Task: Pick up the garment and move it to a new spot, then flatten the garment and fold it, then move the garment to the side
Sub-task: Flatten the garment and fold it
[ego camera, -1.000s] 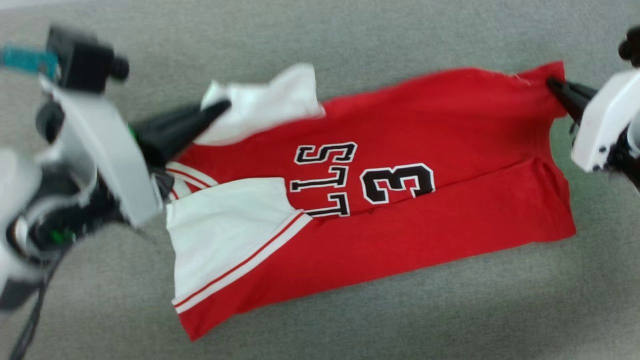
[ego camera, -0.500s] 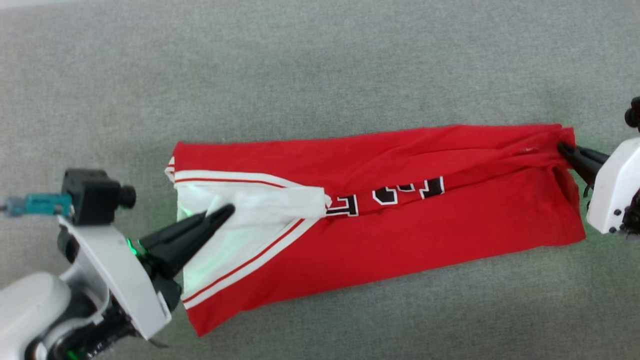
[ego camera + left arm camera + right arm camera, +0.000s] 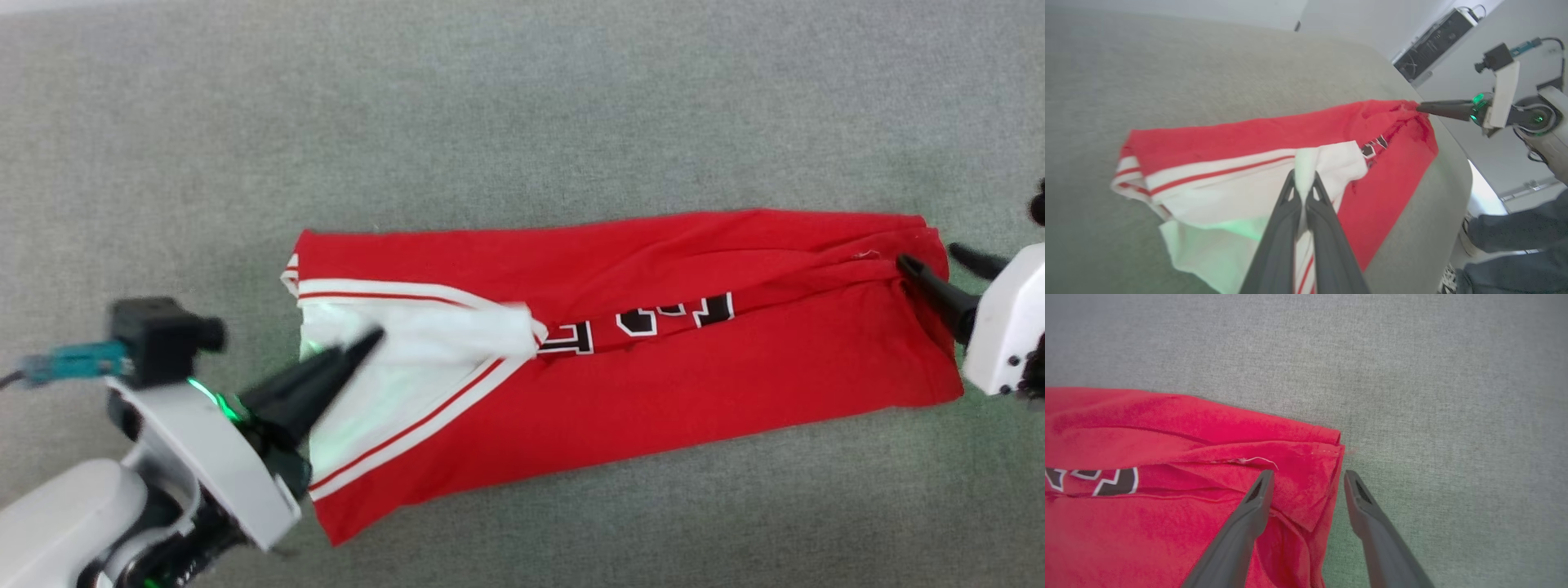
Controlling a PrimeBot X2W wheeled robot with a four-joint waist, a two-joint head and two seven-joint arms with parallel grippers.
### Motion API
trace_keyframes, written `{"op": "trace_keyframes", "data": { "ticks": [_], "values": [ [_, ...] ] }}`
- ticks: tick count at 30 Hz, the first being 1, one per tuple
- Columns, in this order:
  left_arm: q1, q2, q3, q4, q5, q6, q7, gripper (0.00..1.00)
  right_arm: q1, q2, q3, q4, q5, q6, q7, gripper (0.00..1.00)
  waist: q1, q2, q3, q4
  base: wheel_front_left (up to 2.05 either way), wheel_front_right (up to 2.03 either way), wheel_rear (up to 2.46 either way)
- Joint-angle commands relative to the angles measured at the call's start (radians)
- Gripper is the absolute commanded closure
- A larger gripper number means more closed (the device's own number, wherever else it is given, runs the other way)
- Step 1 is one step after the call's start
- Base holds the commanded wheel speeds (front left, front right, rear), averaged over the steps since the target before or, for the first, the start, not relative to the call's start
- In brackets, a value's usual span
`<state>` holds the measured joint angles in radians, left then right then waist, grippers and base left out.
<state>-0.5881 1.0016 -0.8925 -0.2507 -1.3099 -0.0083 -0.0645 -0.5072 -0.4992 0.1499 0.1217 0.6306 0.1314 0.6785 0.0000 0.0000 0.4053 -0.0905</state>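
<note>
I see a flat grey woven fabric surface (image 3: 522, 122) spread across the head view. The soft bright-red garment (image 3: 653, 392) with white panels and red-striped white bands lies on it. It is folded into a long strip that runs from centre left to the right edge of the frame, and its white end is at the left.

My left arm comes in from the lower left of the head view, pale forearm low and wrist housing tilted. The left gripper (image 3: 371, 336) points up and to the right onto the white panel. In the left wrist view its two dark fingers are pressed together on a pinch of white cloth (image 3: 1302, 179), so it is gripping the garment.

My right arm shows as a white wrist housing at the right edge, fingers pointing left. The right gripper (image 3: 927, 256) has its fingers spread apart at the garment's red corner. In the right wrist view (image 3: 1308, 473) one finger lies over the red cloth and the other over bare grey surface, clasping nothing.

Black white-edged lettering (image 3: 645, 318) peeks out of the fold at mid-strip.
</note>
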Motion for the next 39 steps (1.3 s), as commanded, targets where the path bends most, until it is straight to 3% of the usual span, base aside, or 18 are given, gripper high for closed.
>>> {"op": "trace_keyframes", "data": {
  "ticks": [1, 8, 13, 16, 22, 32, 39],
  "values": [
    [0.016, -0.009, 0.022, 0.011, 0.003, 0.022, -0.043, 0.0, 0.009, 0.0, -0.022, -0.005, 0.001, -0.002, 0.003, 0.0, 0.0, 0.0, -0.012, 0.007, 0.0, 0.0, 0.0],
    [0.097, -0.03, 0.046, 0.041, 0.003, 0.078, -0.155, 0.0, 0.047, -0.008, -0.091, -0.013, 0.082, -0.002, 0.119, 0.0, 0.0, 0.0, -0.06, 0.043, 0.0, 0.0, 0.0],
    [0.167, -0.083, 0.058, 0.078, 0.024, 0.125, -0.19, 0.0, 0.086, -0.036, -0.124, -0.027, 0.119, -0.002, 0.255, 0.0, 0.0, 0.0, -0.08, 0.083, 0.0, 0.0, 0.0],
    [0.212, -0.149, 0.077, 0.114, 0.039, 0.14, -0.198, 0.0, 0.098, -0.041, -0.16, -0.019, 0.104, -0.002, 0.285, 0.0, 0.0, 0.0, -0.089, 0.112, 0.0, 0.0, 0.0],
    [0.296, -0.28, 0.179, 0.197, 0.108, 0.127, -0.2, 0.0, 0.116, -0.034, -0.226, 0.009, 0.066, -0.002, 0.35, 0.0, 0.0, 0.0, -0.105, 0.164, 0.0, 0.0, 0.0],
    [0.415, -0.48, 0.418, 0.268, 0.358, 0.101, -0.2, 0.0, 0.127, -0.001, -0.283, 0.077, 0.013, -0.002, 0.428, 0.0, 0.0, 0.0, -0.134, 0.225, 0.0, 0.0, 0.0],
    [0.45, -0.566, 0.535, 0.284, 0.603, 0.09, -0.2, 0.0, 0.113, 0.031, -0.307, 0.111, -0.016, -0.002, 0.447, 0.0, 0.0, 0.0, -0.143, 0.233, 0.0, 0.0, 0.0]
  ]
}}
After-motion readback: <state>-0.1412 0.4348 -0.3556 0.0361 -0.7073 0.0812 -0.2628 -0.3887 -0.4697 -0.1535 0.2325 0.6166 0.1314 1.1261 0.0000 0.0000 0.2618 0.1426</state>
